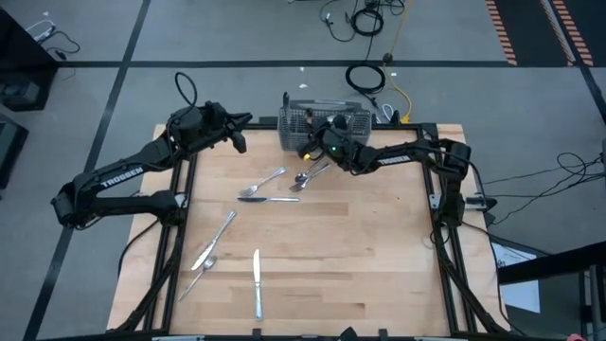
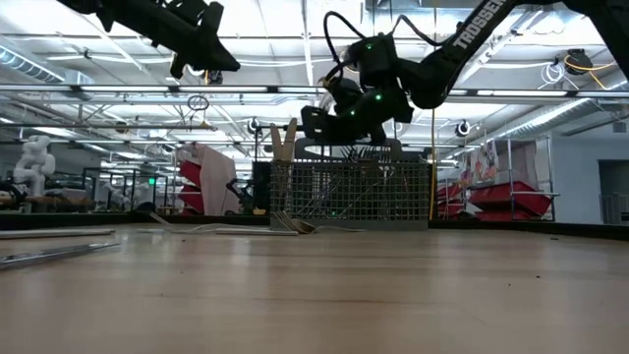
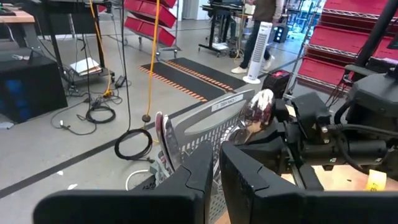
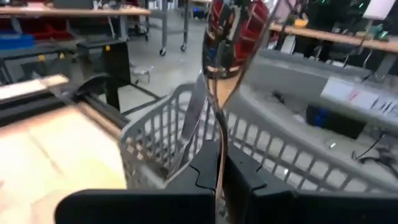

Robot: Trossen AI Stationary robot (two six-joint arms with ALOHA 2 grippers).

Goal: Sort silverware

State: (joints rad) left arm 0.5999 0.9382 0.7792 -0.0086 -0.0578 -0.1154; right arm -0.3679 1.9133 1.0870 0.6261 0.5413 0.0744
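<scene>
Spoon point(image 4: 222, 56) is standing upright in the right pincer point(image 4: 219, 171), handle clamped between the closed fingers, bowl up, held over the basket point(image 1: 325, 121). From overhead this spoon is hard to make out under the arm. Basket is sitting at the far edge of the worktop point(image 1: 379, 246); a few pieces are already standing inside it, but the mesh is hiding which kinds.

Loose silverware is lying on the boards in front of the basket: a fork point(image 1: 262, 183) and a knife point(image 1: 273, 200) just in front, a small tangle of pieces point(image 1: 308, 176) partly covered by the right arm, another fork point(image 1: 215, 239) and knife point(image 1: 199, 273) farther forward and to the basket's left, and a lone knife point(image 1: 257, 284) farthest from it.

Left pincer point(image 1: 239, 138) is hovering beside the basket's left end, fingers nearly together, holding nothing.

Behind the basket, cables are trailing on the floor; a person's legs are showing far off, cut off above.
</scene>
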